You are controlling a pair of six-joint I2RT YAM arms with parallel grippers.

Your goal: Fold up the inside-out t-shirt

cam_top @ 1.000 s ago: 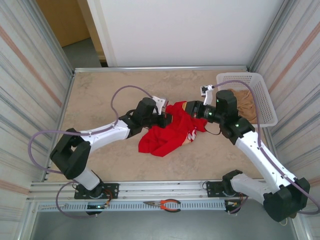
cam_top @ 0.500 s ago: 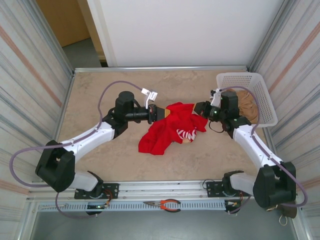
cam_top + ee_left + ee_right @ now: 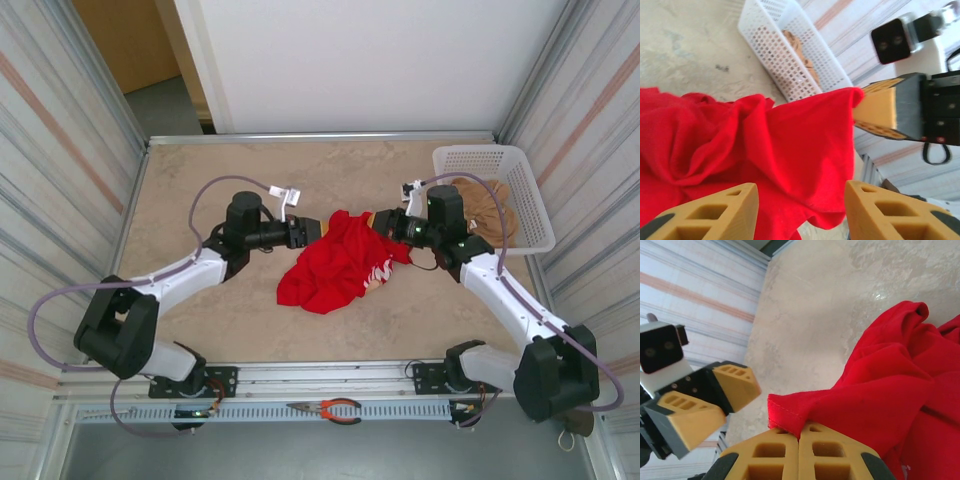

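Right fingers (image 3: 790, 452) are pressed together on a stitched hem of the inside-out t-shirt (image 3: 880, 405). The red edge is pinched at their tips and pokes out just past them. From that pinch the cloth runs back in loose folds to the rest of the garment.

Left fingers (image 3: 715, 212) stand spread with a wide gap between them. Red cloth shows through the gap; I cannot tell whether either finger touches it. In the left wrist view, the corner held on the right side is lifted and the fabric hangs from it in a slanted sheet.

From the top camera, the two sets of fingers face each other across the t-shirt. The left ones are just beside its upper left edge and the right ones at its upper right corner. The t-shirt lies bunched and unfolded on the surface (image 3: 200, 180), near the middle and between the two arms. The white lettering (image 3: 378, 270) is partly visible on its right side, below the right wrist.

A white basket (image 3: 530, 215) sits at the far right corner of the surface, just beyond the right arm — inside it lies a tan garment (image 3: 490, 205), apart from the t-shirt. Orange-handled pliers (image 3: 338, 409) lie on the front rail between the two arm bases.
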